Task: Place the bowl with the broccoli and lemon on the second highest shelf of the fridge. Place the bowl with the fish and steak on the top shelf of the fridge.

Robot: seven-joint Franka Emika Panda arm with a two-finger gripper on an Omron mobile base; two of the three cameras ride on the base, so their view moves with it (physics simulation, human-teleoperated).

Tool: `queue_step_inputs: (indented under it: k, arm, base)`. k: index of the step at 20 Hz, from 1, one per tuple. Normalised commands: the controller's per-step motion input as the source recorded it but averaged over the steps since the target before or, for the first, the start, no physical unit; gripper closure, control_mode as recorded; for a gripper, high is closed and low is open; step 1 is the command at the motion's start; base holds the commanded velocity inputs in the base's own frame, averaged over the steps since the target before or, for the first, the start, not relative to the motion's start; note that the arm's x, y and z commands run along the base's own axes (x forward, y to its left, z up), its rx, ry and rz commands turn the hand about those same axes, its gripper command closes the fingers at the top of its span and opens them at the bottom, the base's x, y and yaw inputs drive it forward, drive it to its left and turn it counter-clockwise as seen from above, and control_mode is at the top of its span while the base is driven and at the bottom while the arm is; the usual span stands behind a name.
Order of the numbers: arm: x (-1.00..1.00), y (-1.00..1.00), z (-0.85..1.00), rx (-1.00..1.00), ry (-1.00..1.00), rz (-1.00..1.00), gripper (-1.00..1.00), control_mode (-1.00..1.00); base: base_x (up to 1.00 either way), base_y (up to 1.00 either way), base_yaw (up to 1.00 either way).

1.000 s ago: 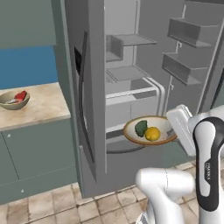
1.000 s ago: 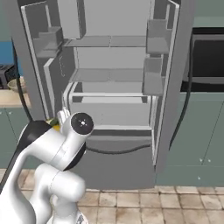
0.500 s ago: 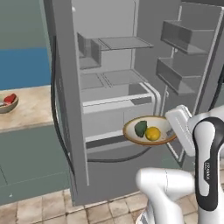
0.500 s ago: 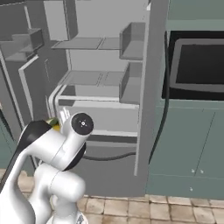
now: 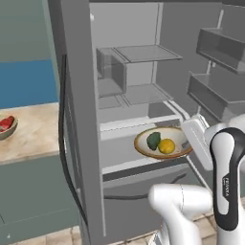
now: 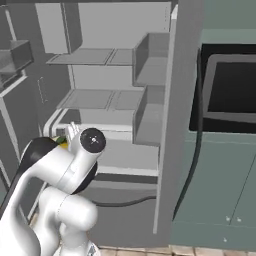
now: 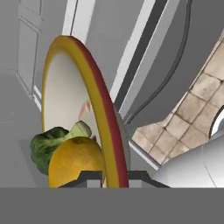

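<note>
My gripper point(image 5: 188, 142) is shut on the right rim of a tan bowl point(image 5: 161, 143) holding the dark green broccoli point(image 5: 153, 140) and the yellow lemon point(image 5: 166, 146). The bowl hangs level in front of the open fridge point(image 5: 76, 119), below both upper shelves. The top shelf point(image 5: 148, 52) and the second highest shelf point(image 5: 143, 93) are bare. In the hand view the bowl's red-and-yellow rim point(image 7: 94, 100) sits between the fingertips point(image 7: 89, 177), with the lemon point(image 7: 74, 162) and broccoli point(image 7: 46, 146) inside. On the counter at far left, a second bowl point(image 5: 6, 130) holds the red steak point(image 5: 5, 123); the fish is out of view.
Door bins point(image 5: 220, 48) jut out on the open right door above the hand. The left door's edge point(image 5: 72, 158) stands between the fridge interior and the beige counter point(image 5: 33, 139). A black oven front point(image 6: 230, 90) is set in the teal cabinets right of the fridge.
The whole picture has shifted and the fridge looks larger: the base has driven closer. The bowl stays in the shut gripper, in the same place relative to the arm.
</note>
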Motion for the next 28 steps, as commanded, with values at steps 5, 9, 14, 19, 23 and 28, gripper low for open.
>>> queue_step_inputs:
  k: [5, 9, 14, 19, 23, 28]
  arm:
    - [0.0, 0.0, 0.0, 0.0, 0.0, 0.0, 1.0, 1.0]
    - [0.0, 0.0, 0.0, 0.0, 0.0, 0.0, 1.0, 1.0]
    - [0.52, 0.11, 0.09, -0.02, -0.07, -0.07, 1.0, -1.0]
    - [1.0, 0.02, 0.08, 0.0, -0.08, -0.15, 1.0, -1.0]
    - [1.0, 0.05, 0.0, 0.0, -0.09, -0.1, 1.0, -1.0]
    - [1.0, 0.17, 0.0, 0.0, -0.05, -0.08, 1.0, -1.0]
  base:
    - [0.72, 0.15, 0.0]
    - [0.79, 0.11, 0.0]
    - [0.31, 0.13, -0.01]
    - [0.0, 0.0, 0.0]
    - [0.0, 0.0, 0.0]
    - [0.0, 0.0, 0.0]
